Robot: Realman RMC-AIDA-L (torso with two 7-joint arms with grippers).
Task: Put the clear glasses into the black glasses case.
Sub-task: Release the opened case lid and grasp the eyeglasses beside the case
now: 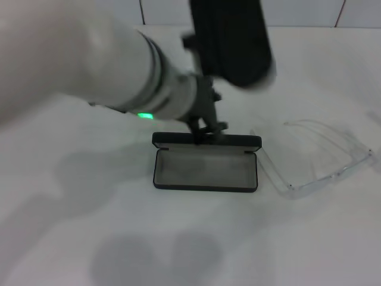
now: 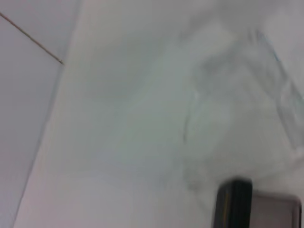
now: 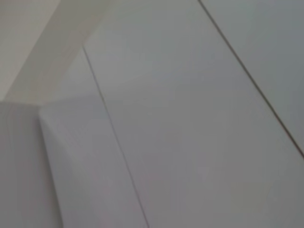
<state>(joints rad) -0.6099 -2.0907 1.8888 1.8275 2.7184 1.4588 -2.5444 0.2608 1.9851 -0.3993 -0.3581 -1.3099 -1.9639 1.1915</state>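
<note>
The clear glasses (image 1: 318,158) lie just right of the open black glasses case (image 1: 206,170)

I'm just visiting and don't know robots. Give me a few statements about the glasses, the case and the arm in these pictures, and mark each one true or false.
1. The matte black rectangular glasses case lies open, its grey lining showing. True.
2. The transparent plastic wraparound glasses already lie inside the case. False: they lie on the white table, beside the case, on the robot's right.
3. The left gripper is at the case's far edge, by the raised lid. True.
4. The glasses are held in the left gripper. False: nothing touches them.
5. The right wrist view shows the case. False: it shows only pale flat surfaces with thin seams.
</note>
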